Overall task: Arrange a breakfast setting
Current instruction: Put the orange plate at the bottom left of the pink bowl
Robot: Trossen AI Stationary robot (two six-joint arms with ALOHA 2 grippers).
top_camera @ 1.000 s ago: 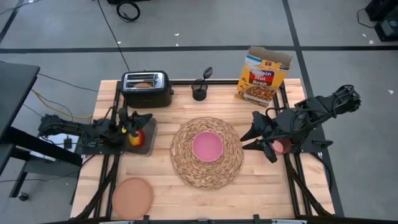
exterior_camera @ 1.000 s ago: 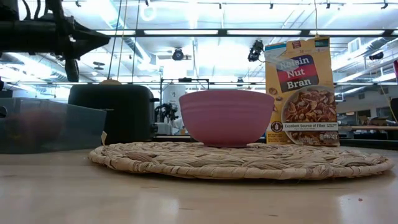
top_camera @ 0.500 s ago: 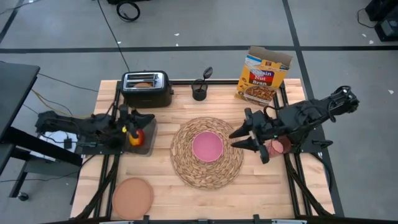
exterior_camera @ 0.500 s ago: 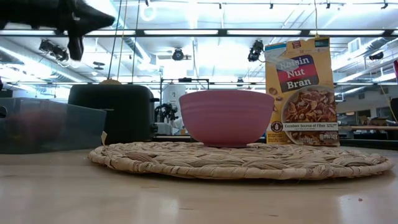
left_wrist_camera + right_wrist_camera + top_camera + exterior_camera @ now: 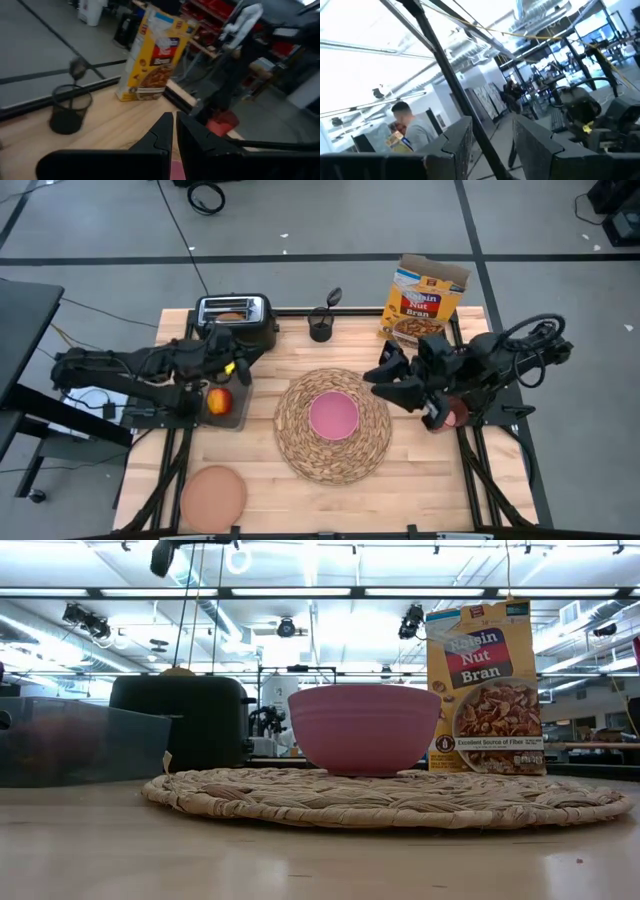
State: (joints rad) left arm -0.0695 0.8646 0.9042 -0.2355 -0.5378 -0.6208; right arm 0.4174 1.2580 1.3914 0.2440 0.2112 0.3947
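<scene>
The pink bowl stands by its base on the middle of the woven placemat; both also show in the low view, bowl and placemat. The red apple lies in a clear bin at the table's left. My left gripper hangs shut and empty above and beyond the apple. My right gripper stands open and empty, raised over the placemat's right edge, its fingers tipped upward. The pink cup sits partly hidden under the right arm. The plate lies near the front left.
A black toaster with toast in its slot stands at the far left. A black mesh holder with the spoon and the cereal box stand along the far edge. A person shows in the room beyond.
My left gripper, shut throughout, has risen from just above the apple and moved toward the far edge and the toaster; the apple stays in the bin. My right gripper has risen, tipped its fingers upward and drifted toward the placemat.
</scene>
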